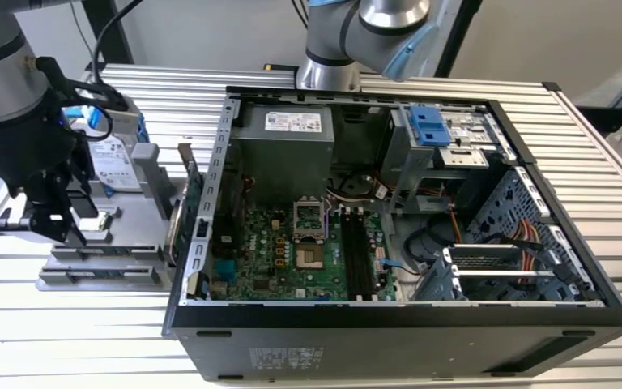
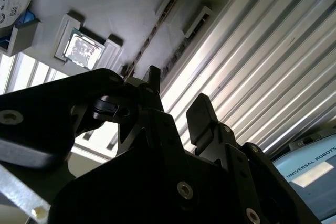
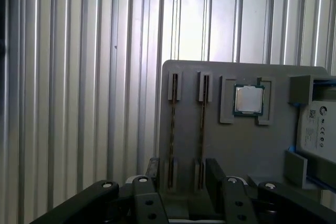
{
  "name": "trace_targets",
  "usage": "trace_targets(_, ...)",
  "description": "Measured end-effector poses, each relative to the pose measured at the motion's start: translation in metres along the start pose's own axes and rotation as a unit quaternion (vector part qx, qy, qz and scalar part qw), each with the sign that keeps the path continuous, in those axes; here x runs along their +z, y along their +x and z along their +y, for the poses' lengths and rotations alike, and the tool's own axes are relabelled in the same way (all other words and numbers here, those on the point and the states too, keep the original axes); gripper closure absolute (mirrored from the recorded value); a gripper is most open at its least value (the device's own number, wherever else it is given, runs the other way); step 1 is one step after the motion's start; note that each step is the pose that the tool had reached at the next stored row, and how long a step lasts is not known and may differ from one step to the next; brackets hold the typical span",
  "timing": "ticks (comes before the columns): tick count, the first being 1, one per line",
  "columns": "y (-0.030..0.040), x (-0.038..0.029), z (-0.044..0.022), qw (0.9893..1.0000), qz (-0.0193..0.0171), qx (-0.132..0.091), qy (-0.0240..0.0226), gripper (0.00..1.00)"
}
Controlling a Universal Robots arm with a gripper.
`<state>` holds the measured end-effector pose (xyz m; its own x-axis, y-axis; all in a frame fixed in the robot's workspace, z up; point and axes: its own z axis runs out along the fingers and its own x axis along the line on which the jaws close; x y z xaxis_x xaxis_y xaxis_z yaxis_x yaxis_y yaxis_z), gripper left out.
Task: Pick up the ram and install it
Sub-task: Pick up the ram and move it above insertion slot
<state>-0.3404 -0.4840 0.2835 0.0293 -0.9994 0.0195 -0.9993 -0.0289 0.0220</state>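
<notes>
Hovering jaws: apart and holding nothing, the black fingers (image 3: 214,171) poised over one end of the grey holder (image 3: 252,150); whether they touch it I cannot tell.
Ram: a thin stick (image 3: 172,124) standing on edge in the holder's slots, running lengthwise away from the jaws; in the second wrist view its edge (image 2: 149,38) shows just past the fingers.
Second stick: (image 3: 202,124) on edge in the slots just beside the ram, parallel to it.
CPU: square silver chip (image 3: 248,99) seated in the holder's recess, beside the sticks.
Hard drive: (image 1: 114,166) lying flat at the holder's far side.
Computer case: (image 1: 398,332) open, at the exterior view's right of the holder, motherboard (image 1: 279,259) exposed.
Surface: ribbed metal (image 3: 79,103) under everything.
</notes>
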Motion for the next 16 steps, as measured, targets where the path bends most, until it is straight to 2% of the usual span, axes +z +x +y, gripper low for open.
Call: trace_targets(16,-0.0001,0.0114,-0.0001,1.0000,0.0007,0.000,-0.0001,0.00)
